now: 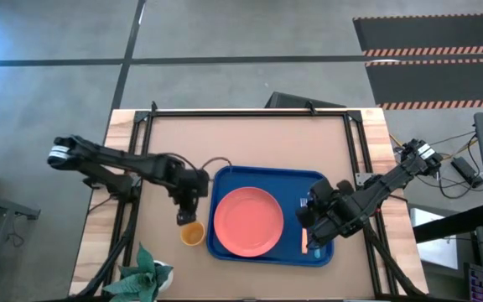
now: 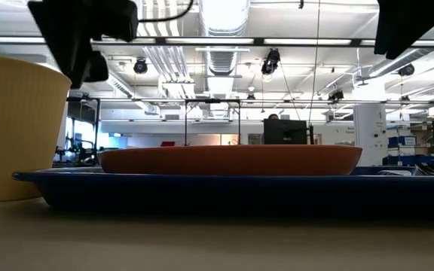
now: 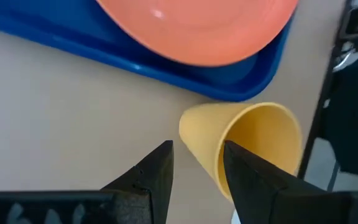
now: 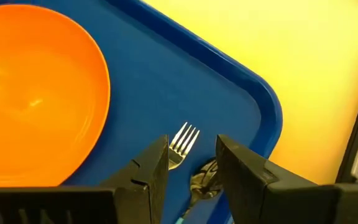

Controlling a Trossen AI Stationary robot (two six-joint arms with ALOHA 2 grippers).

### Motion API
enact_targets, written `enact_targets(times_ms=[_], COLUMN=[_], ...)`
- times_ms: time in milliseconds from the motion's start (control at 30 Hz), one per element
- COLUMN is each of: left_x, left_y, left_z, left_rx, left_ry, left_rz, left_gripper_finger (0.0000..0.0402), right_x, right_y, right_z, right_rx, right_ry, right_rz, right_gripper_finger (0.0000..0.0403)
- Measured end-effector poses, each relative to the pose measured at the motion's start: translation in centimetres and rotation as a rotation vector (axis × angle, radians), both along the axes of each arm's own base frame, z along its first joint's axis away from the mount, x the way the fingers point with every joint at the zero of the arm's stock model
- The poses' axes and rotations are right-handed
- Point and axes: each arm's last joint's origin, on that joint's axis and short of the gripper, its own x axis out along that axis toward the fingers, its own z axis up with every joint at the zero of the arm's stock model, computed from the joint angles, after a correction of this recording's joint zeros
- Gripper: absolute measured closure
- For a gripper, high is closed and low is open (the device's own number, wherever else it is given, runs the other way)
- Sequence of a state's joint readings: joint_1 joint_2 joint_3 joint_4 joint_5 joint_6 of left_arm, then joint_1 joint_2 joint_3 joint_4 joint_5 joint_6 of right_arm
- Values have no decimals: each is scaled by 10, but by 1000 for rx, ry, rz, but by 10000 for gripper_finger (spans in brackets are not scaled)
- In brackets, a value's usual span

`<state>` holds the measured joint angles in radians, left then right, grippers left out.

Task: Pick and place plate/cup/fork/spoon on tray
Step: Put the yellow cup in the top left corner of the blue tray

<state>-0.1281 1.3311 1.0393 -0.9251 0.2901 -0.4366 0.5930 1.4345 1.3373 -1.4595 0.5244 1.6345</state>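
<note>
The coral-pink plate (image 1: 248,220) lies flat on the blue tray (image 1: 309,180) at the table's near middle. The orange-yellow cup (image 1: 193,234) stands upright on the table just left of the tray. My left gripper (image 3: 197,165) is open just above and beside the cup (image 3: 253,137) and touches nothing that shows. My right gripper (image 4: 191,162) is open over the tray's right end. The fork's silver tines (image 4: 184,140) and the spoon's dark bowl (image 4: 205,177) lie on the tray between its fingers. The fork's peach handle (image 1: 305,242) shows near the tray's front right.
A green plant (image 1: 145,273) stands at the table's near left corner, close to the cup. Black frame rails (image 1: 250,113) run along the table's far edge and down both sides. Bare tabletop lies beyond the tray's far rim.
</note>
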Motion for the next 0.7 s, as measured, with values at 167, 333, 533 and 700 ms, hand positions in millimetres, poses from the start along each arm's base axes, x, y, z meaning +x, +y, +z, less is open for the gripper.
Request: enact_targets(times_ms=[167, 333, 533, 700], left_x=[13, 19, 20, 18], left_y=[-11, -15, -12, -8], left_z=[-18, -23, -21, -11], left_rx=[-7, -70, -59, -58], left_ry=[82, 121, 109, 68], left_rz=[-33, -36, -23, 19], left_gripper_finger=[271, 254, 248, 248], right_x=[0, 0, 0, 0], right_y=[0, 0, 0, 0], right_z=[0, 0, 0, 0], right_rx=[-11, -18, -23, -25], right_ry=[25, 40, 50, 53], right_rz=[50, 81, 98, 101], right_gripper_finger=[280, 280, 280, 280])
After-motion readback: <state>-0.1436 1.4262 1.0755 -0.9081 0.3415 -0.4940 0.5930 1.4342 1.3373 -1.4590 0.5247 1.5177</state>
